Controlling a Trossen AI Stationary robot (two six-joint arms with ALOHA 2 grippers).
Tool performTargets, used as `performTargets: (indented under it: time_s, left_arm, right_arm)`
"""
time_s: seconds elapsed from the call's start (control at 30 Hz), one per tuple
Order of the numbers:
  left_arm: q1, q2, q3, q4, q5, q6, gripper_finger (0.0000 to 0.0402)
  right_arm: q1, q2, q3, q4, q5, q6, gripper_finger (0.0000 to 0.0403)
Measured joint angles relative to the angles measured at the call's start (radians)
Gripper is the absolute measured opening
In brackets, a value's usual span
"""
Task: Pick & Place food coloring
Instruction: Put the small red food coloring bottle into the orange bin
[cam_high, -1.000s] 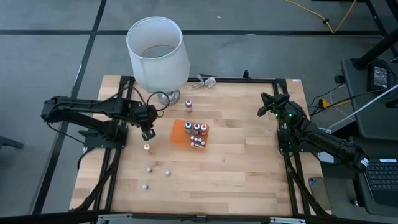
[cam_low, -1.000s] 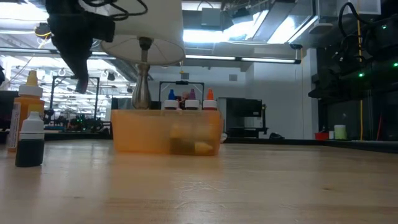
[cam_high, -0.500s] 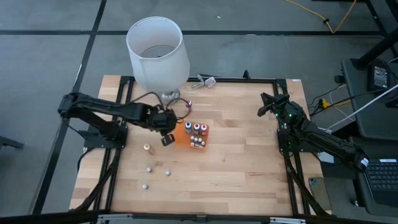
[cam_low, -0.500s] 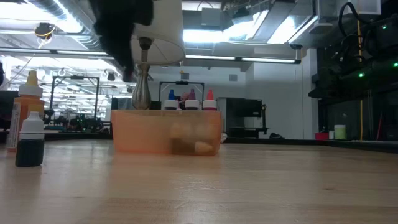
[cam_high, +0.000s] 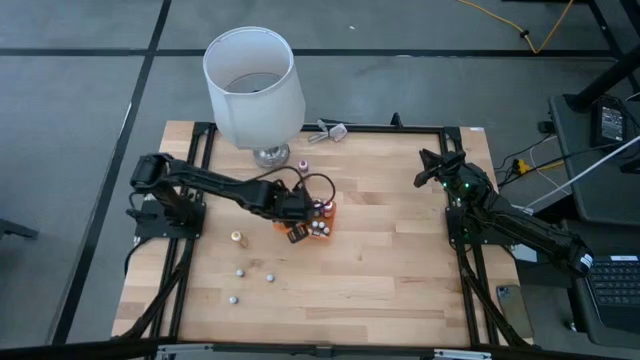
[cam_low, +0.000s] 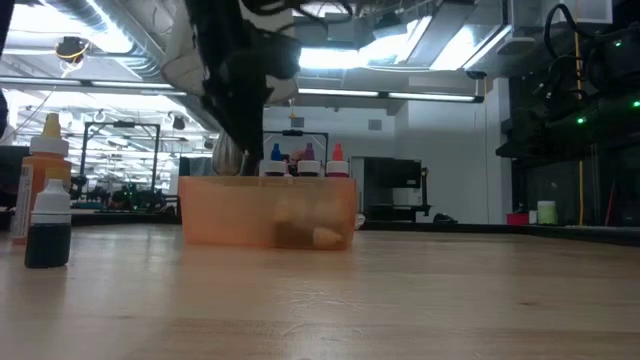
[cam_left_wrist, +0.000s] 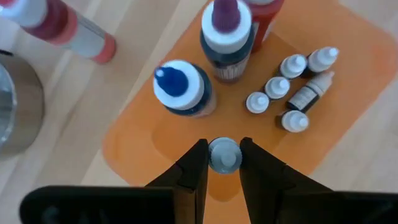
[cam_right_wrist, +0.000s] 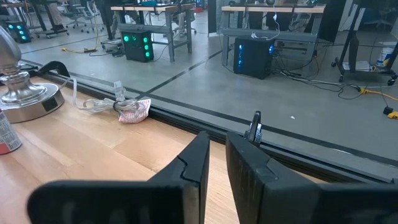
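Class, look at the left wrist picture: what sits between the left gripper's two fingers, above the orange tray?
A small white-capped food coloring bottle sits clamped between the left gripper fingers, over a bare patch of the orange tray. The left wrist view shows it.

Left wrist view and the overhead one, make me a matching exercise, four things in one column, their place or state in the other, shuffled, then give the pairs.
Things
1. left gripper
2. right gripper
3. orange tray
4. lamp

Places or states
A. stands at the table's far edge, white shade
B. shut on a small white-capped bottle above the tray
C. holds several bottles, flat on the wood
D. shut on nothing, waiting at the table's right side

Pairs: 1-B, 2-D, 3-C, 4-A
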Motion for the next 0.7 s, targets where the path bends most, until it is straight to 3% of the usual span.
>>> performTargets:
  time_s: [0.7]
  left_arm:
    - [-0.058, 0.143, 0.000, 0.081, -0.048, -0.083, 0.0073]
  right_arm:
    - [0.000, 0.000, 0.000, 0.000, 0.000, 0.000, 0.0058]
